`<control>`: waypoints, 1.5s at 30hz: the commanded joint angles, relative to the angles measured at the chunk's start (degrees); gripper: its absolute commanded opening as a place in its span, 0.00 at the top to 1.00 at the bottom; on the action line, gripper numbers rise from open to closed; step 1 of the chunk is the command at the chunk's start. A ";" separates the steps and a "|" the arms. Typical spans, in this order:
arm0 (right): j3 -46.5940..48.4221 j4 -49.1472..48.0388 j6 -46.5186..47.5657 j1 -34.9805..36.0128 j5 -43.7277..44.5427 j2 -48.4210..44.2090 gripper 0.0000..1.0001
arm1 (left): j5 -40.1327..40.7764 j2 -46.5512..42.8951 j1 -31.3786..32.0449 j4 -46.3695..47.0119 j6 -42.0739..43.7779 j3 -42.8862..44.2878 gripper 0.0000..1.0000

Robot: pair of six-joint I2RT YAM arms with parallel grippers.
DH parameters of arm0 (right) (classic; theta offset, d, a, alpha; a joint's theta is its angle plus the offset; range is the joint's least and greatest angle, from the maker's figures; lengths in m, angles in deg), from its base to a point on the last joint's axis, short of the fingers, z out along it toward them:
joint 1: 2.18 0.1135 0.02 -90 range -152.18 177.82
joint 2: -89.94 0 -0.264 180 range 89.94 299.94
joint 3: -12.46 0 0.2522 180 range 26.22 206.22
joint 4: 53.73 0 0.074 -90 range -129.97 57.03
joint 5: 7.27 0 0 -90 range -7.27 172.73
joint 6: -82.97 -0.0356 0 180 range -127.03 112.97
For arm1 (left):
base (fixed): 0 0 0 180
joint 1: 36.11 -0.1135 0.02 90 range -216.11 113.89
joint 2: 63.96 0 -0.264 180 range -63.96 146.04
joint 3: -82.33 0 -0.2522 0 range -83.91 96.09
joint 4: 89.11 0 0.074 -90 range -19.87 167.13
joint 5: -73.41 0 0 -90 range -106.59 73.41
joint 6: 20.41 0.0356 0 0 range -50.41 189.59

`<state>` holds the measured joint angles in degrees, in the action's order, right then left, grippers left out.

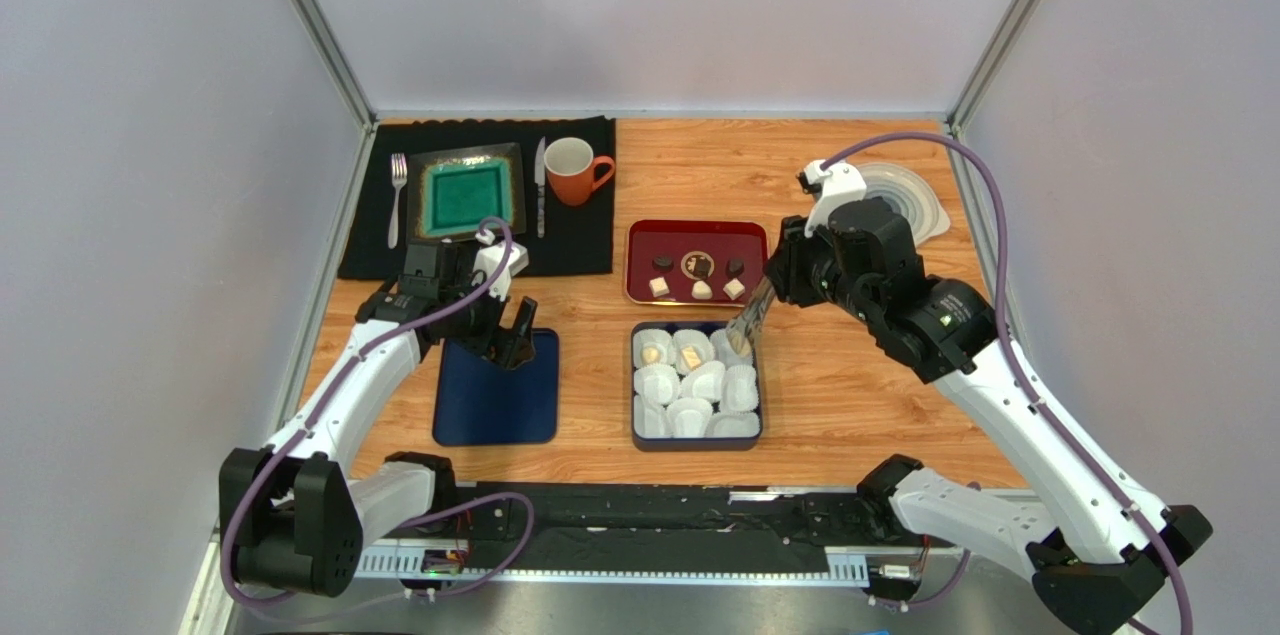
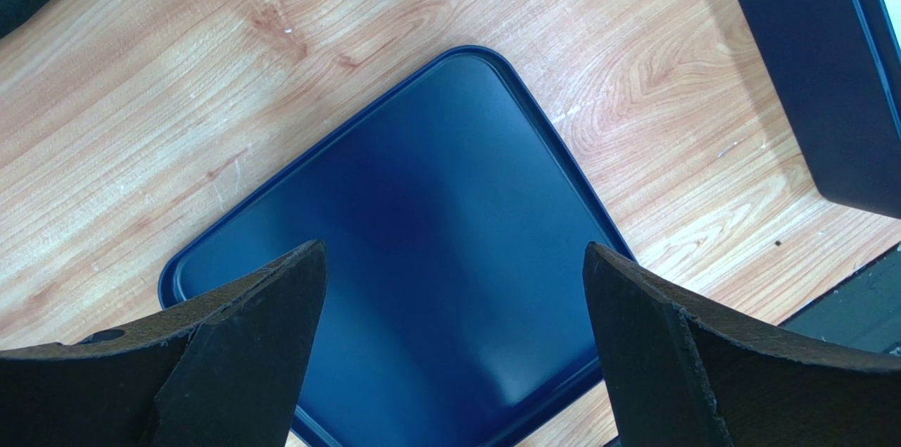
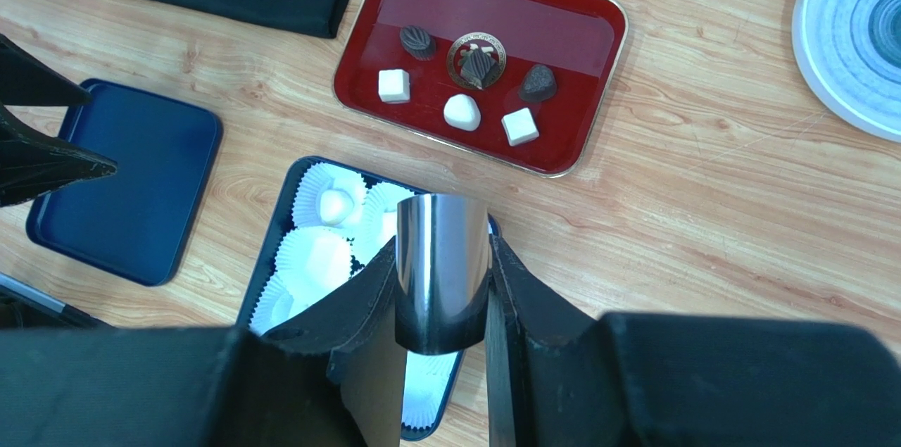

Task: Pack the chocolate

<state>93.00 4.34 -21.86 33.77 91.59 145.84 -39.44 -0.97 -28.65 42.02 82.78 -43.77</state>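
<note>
Left hand (image 2: 453,257) spread wide, aimed down; right hand (image 3: 442,257) clamping metal tool (image 3: 444,220).

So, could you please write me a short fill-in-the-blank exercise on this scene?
1. The tray holding loose chocolates is ___.
2. The white ones on it number ___.
3. The left hand, above the blue lid, is ___.
4. The mug beside the knife is ___.
Missing: red; three; open; orange.

Bare wood (image 1: 706,163) lies along the far edge between the orange mug (image 1: 573,172) and the white dish (image 1: 911,197) in the far right corner. Mid-bench, the right gripper (image 3: 442,255), clamping a metal tool (image 3: 444,220), overhangs the blue box (image 1: 634,413) beside the red tray (image 1: 661,238). The left gripper (image 2: 453,257), spread wide, covers the blue lid (image 1: 478,407).
</note>
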 commanded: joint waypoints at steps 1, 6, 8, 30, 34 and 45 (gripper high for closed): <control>-0.95 -2.04 -0.82 0.36 -0.07 -0.44 0.82 | -1.23 -1.46 -0.17 -0.22 -0.10 2.14 0.01; -1.66 -3.44 -0.81 0.44 -0.16 0.17 0.81 | -2.02 -1.28 -0.17 -0.48 -0.01 2.22 0.01; -1.48 -3.71 -0.46 0.44 -0.16 0.44 0.81 | -2.90 -1.19 -0.17 -0.57 0.17 2.05 0.01; 1.77 -5.03 0.59 0.53 -0.78 3.78 0.69 | -2.64 -1.11 -0.08 -0.31 -0.27 2.22 0.01; 2.47 -5.03 1.12 0.53 -0.25 4.48 0.67 | -2.64 -1.11 -0.08 -0.31 -0.18 2.40 0.01; 3.62 -4.77 1.65 0.53 -0.78 4.92 0.63 | -2.90 -1.55 -0.17 -0.31 0.26 2.57 0.01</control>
<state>93.70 2.53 -21.07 34.03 91.13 151.04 -41.19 -1.41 -28.65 41.62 82.78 -43.73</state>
